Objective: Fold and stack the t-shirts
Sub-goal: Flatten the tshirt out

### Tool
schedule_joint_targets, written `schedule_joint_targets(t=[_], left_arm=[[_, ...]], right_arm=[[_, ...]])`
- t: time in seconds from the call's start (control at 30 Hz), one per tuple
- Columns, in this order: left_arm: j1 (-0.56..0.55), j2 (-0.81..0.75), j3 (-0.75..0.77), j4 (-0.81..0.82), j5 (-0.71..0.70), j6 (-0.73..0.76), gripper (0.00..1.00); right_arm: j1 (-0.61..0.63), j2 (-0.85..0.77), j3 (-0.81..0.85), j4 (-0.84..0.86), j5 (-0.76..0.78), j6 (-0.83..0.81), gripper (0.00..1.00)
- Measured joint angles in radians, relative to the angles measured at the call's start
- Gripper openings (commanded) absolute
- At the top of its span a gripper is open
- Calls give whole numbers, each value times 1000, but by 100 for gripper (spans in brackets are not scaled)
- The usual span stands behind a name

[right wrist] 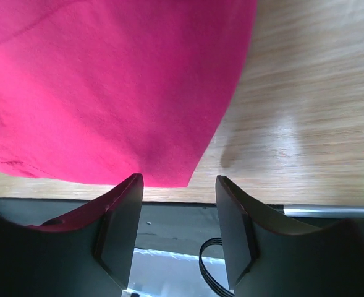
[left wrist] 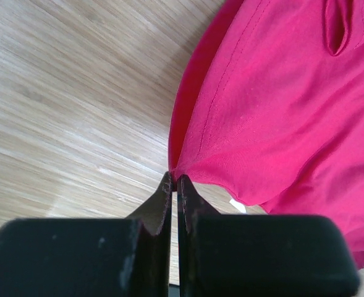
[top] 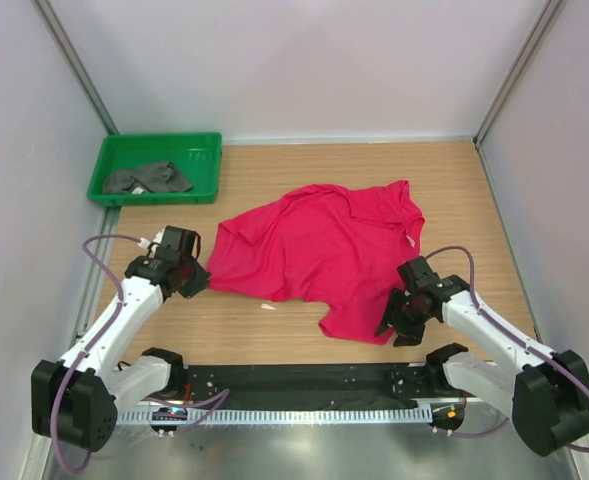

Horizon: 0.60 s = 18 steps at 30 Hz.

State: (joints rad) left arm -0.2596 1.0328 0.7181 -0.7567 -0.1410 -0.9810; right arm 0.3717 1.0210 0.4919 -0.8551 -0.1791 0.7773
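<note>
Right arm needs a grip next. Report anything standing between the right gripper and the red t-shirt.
Nothing visible does. The right gripper hangs open right at the near corner of the red t-shirt, with only bare table beside it. The left gripper is shut on the shirt's opposite edge.
</note>
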Motion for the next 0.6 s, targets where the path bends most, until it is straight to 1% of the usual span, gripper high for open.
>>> schedule_joint_targets(t=[0.07,0.1,0.13,0.17,0.23,0.27,0.4,0.43,0.5,0.57,0.6], left_arm=[[0,0,0,-4,4,2,0],[0,0,0,-5,6,3,0],[0,0,0,-5,7,3,0],[0,-1,0,-7,9,4,0],[0,-4,0,-12,11,6,0],[0,-6,0,-16,10,11,0],[0,-13,0,-33,9,26,0],[0,-13,0,-36,8,29,0],[0,-13,2,-45,6,40,0],[0,-13,7,-49,3,48,0],[0,-13,10,-49,3,50,0]], right_arm=[[0,-42,-39,17,-23,21,50],[0,-47,-51,26,-29,29,44],[0,-44,-56,35,-33,36,29],[0,-39,-61,50,-39,39,16],[0,-29,-62,73,-56,56,3],[0,-29,-60,77,-61,63,1],[0,-45,3,38,-70,91,1],[-2,-31,38,41,-77,95,1],[-26,48,138,80,-117,115,2],[-80,199,264,167,-174,141,31],[-110,288,338,220,-206,154,40]])
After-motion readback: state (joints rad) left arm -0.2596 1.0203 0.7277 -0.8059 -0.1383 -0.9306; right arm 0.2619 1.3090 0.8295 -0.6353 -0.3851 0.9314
